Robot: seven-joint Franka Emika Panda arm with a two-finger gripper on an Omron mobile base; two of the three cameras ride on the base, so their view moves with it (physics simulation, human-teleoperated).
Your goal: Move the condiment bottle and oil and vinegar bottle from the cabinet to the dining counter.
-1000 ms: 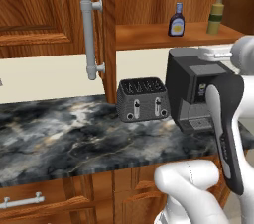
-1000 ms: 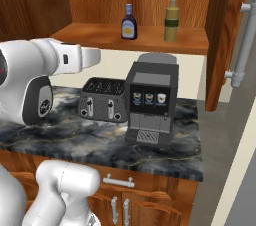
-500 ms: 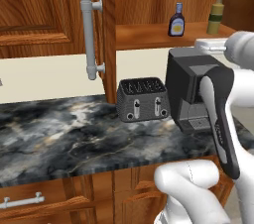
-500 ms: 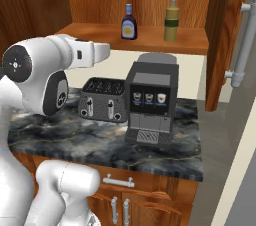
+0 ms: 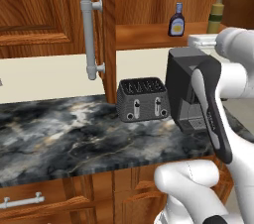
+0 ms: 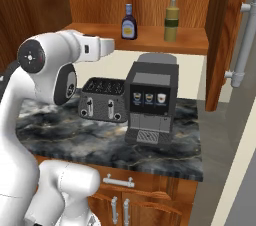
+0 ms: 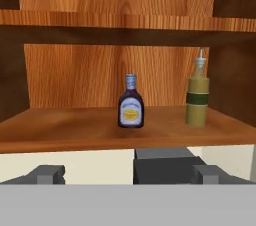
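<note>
Clearly nothing has been moved yet: the condiment bottle (image 7: 131, 102) and the oil and vinegar bottle (image 7: 197, 92) both stand upright on the shelf of the cabinet (image 7: 125, 132), the taller one near its right wall, the squat one toward the middle. Facing that shelf, the gripper (image 7: 128, 174) is wide open and empty, short of both bottles. Both pickups and carries to the dining counter remain.

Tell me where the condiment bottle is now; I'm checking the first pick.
The condiment bottle stands upright on the cabinet shelf, centred in the hand view, left of the oil and vinegar bottle and apart from it.
</note>
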